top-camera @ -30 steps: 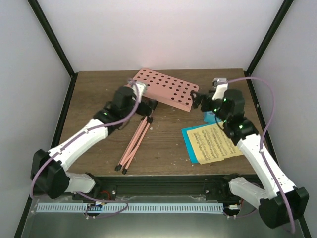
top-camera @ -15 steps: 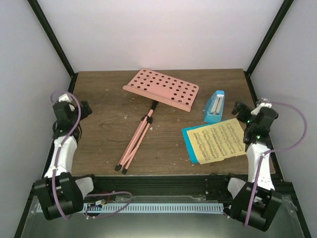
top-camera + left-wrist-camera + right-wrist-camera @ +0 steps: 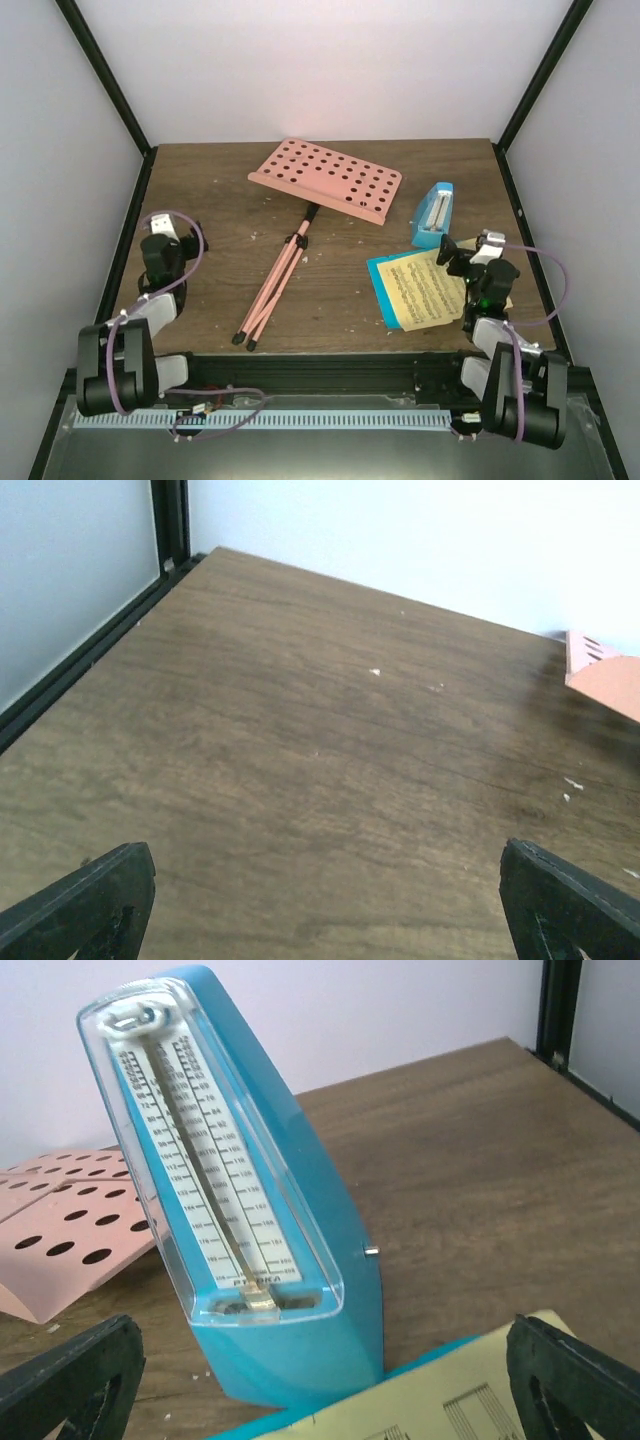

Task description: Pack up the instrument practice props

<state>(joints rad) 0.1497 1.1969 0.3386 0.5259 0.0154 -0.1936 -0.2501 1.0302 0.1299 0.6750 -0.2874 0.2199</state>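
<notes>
The salmon-pink music stand lies flat, its hole-punched desk (image 3: 325,180) toward the back and its folded legs (image 3: 274,285) pointing to the near edge. A corner of the desk (image 3: 605,675) shows in the left wrist view. The blue metronome (image 3: 433,215) (image 3: 250,1220) stands upright right of the desk. In front of it, a yellow music sheet (image 3: 430,288) (image 3: 480,1400) lies on a blue one (image 3: 384,290). My left gripper (image 3: 162,245) (image 3: 325,910) is open over bare wood at the left edge. My right gripper (image 3: 462,252) (image 3: 325,1385) is open over the sheets, facing the metronome.
Black frame rails (image 3: 130,230) run along the table's left and right sides, with white walls beyond. Small pale crumbs (image 3: 345,235) are scattered on the brown wooden table (image 3: 220,190).
Both arms have drawn back from the stand's desk to the near corners and folded down. The stand, metronome and sheets have stayed where they were.
</notes>
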